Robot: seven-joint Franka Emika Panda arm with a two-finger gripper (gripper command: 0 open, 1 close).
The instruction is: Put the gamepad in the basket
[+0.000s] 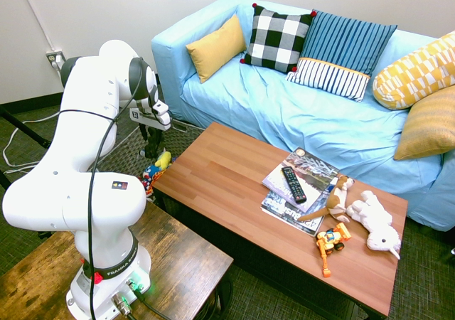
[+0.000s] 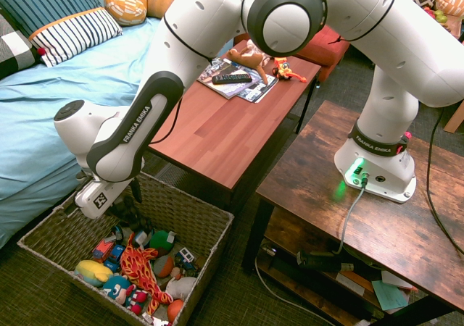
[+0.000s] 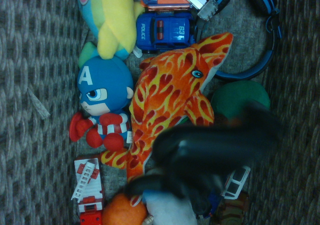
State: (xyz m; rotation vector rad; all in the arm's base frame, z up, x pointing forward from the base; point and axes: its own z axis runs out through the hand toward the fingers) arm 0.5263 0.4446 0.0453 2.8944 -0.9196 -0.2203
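Gamepad (image 3: 210,155): black, blurred in my wrist view, over the toys in the basket (image 2: 192,214). Gripper (image 2: 129,209): down inside the basket; I cannot tell whether it clasps the gamepad. Legible print: "POLICE" and "63" on blue toy car (image 3: 164,31); "A" on blue plush figure (image 3: 99,102); "FRANKA EMIKA" on arm (image 2: 141,123).

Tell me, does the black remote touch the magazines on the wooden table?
Touching. The first exterior view shows the remote lying flat on the top magazine, with no gap between them. The second exterior view shows the same.
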